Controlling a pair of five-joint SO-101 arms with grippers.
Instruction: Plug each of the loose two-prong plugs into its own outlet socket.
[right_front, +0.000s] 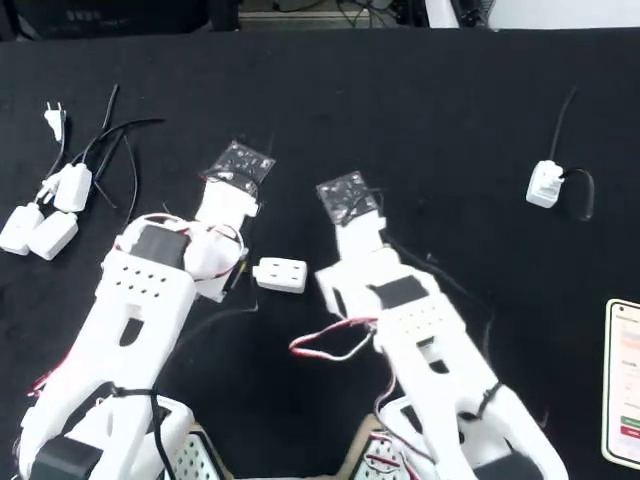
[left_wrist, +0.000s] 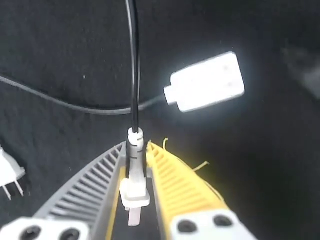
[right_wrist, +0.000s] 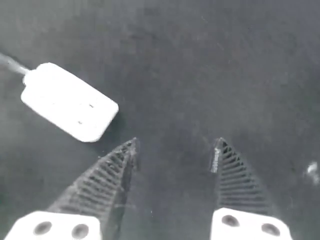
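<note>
Left wrist view: my left end effector (left_wrist: 136, 146) grips a plug (left_wrist: 134, 191), poised for the outlet socket (left_wrist: 207, 82); right wrist view: my right end effector (right_wrist: 176, 143), open beside it, could steady it.

The table (right_front: 450, 100) has a plain black top.

I'm working at what looks like a robotics lab bench: a table (right_front: 450, 120) draped in black cloth, two white arms (right_front: 135, 300) mounted at its near edge, tangled cables (right_front: 365, 12) behind it.
</note>
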